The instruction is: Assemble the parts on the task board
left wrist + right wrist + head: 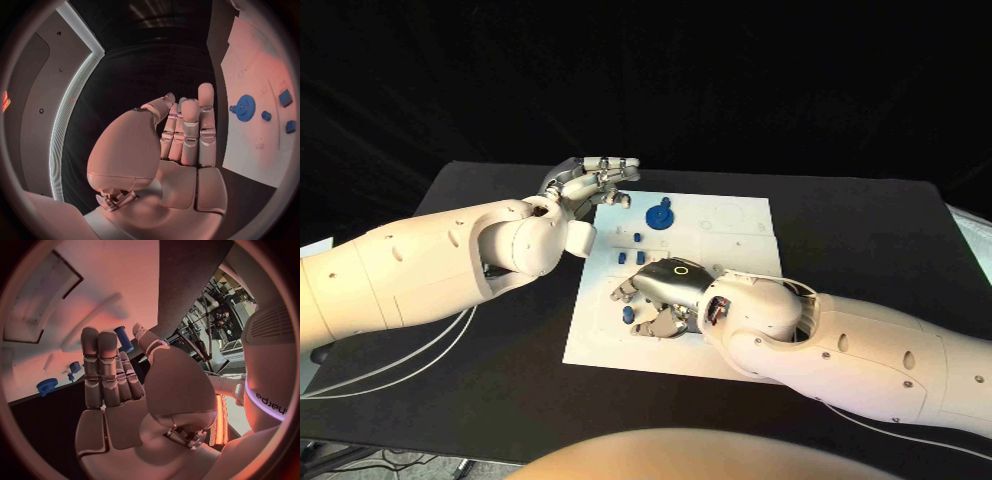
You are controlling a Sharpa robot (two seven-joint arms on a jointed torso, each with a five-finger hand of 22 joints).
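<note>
Blue gear [659, 215] lying flat near the far edge of the board [733, 225], small blue pegs [630, 238] just beside it toward the middle. Hovering over the board's near half, right hand [669, 290], fingers curved and together, empty. Hanging off the far-left corner, left hand [596, 178], fingers together, holding nothing.

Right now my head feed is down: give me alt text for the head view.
The right hand hovers low over the near half of the white task board, with small blue parts just beyond it. The left hand is off the board's far left corner, near a blue gear.
</note>
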